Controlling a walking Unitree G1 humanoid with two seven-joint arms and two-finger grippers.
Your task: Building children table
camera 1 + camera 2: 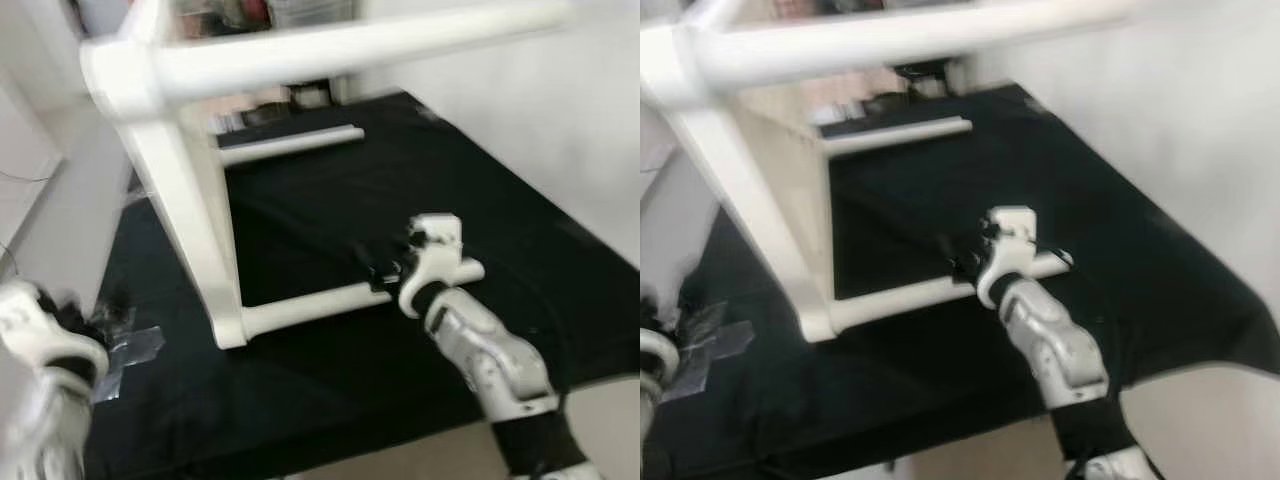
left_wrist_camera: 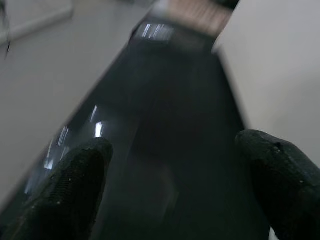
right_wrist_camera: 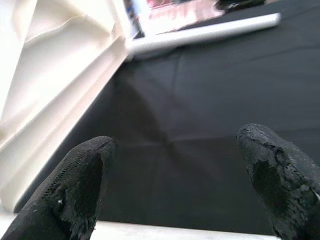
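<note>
Right wrist view gives you the clearest look at the working hand: the right gripper [image 3: 175, 185] has its two black fingers [image 3: 75, 190] spread wide with nothing between them but black cloth [image 3: 200, 100]. A white leg [image 1: 330, 303] of the children table lies crosswise just under the fingertips, at the near edge of that view; whether the fingers actually touch it, you cannot tell. No brand, label or writing can be read anywhere; the pictures are blurred.

From the head cameras, your right gripper [image 1: 392, 262] sits at the free end of that lower leg, its white wrist housing over the rod. Follow the leg away from the hand, towards the robot's left, and you reach the white table top [image 1: 195, 215], standing on edge on the cloth. Beyond the hand, a second leg [image 1: 290, 146] lies low on the cloth, also joined to the top. Above the hand, a third leg [image 1: 350, 45] juts out from the upper corner across the scene.

Your left gripper [image 2: 175, 195] is also parted wide, holding nothing, hovering over the dark cloth edge. Its arm [image 1: 45, 380] hangs low, well apart from the table, with clear plastic wrapping [image 1: 130, 345] just beside it.
</note>
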